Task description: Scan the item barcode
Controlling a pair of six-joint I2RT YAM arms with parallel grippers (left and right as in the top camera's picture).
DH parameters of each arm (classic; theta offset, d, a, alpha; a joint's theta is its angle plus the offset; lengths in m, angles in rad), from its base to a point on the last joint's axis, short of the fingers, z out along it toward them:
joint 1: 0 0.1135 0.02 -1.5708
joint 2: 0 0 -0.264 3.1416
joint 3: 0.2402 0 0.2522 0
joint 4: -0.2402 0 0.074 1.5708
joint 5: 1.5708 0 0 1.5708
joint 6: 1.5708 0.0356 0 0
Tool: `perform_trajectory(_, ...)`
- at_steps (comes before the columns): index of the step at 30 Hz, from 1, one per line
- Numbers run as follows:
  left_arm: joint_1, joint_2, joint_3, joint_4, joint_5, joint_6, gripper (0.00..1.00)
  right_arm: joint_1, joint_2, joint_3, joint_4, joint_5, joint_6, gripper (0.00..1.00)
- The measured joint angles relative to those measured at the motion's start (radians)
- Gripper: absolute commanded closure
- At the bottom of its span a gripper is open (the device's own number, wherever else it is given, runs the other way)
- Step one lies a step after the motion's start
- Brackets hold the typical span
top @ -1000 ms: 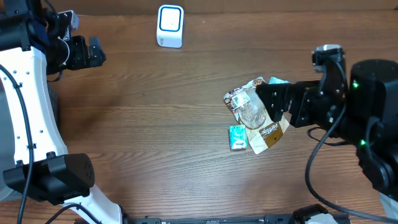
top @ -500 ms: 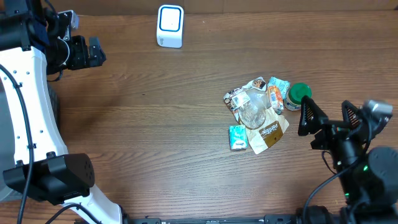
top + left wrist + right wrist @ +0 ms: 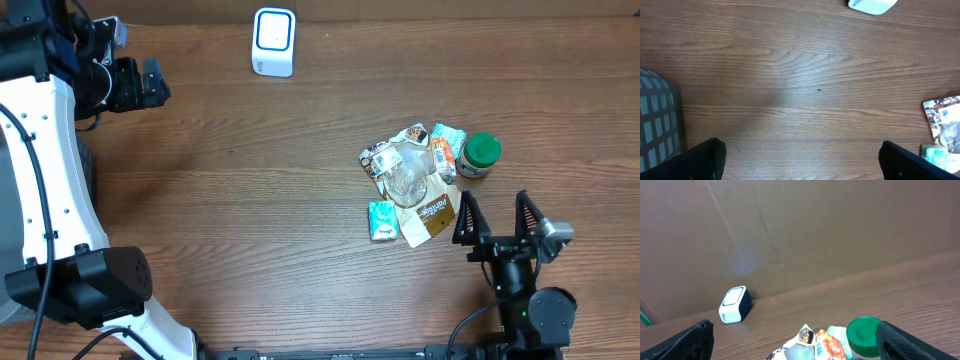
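Wood-grain brown, the table (image 3: 250, 200) carries a small pile of items (image 3: 410, 180) on its right side, about midway between the near and far edges. It holds crinkled snack packets (image 3: 395, 158), a brown pouch (image 3: 432, 215), a small teal packet (image 3: 382, 220) at the heap's near left, and a green-lidded jar (image 3: 480, 155) at its far right. The white scanner (image 3: 273, 42) sits at the far edge, well apart to the left. The right gripper (image 3: 494, 205) hangs just on the near side of the pile, fingers spread wide with nothing between them. The left gripper (image 3: 800, 149), far left, is likewise spread and empty. No barcode can be made out on any item. The packets look light, thin and slippery; they would likely buckle or slide under a pinch, so an outer edge clear of its neighbours seems the best hold. The jar looks rigid and heavier, probably the surest grasp if taken across its body below the lid, though its round side may roll or twist.
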Motion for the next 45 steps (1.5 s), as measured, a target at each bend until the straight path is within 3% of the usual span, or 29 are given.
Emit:
perform_trajectory(5, 0.0, 0.0, 0.0, 0.0, 0.0, 0.0, 0.0, 0.0, -0.007, -0.088, -0.002, -0.046, 0.0, 0.0)
perform_trajectory(36, -0.01, -0.002, 0.0, 0.0, 0.0, 0.0, 0.0, 0.0, -0.009, -0.09, 0.009, -0.116, 0.0, 0.0)
perform_trajectory(39, -0.043, -0.026, -0.001, 0.0, -0.002, 0.0, 0.01, 0.0, -0.009, -0.09, 0.009, -0.116, 0.0, 0.0)
perform_trajectory(45, -0.285, -0.321, 0.0, -0.093, -0.166, 0.0, 0.01, 0.0, -0.009, -0.09, 0.009, -0.116, 0.0, 0.0)
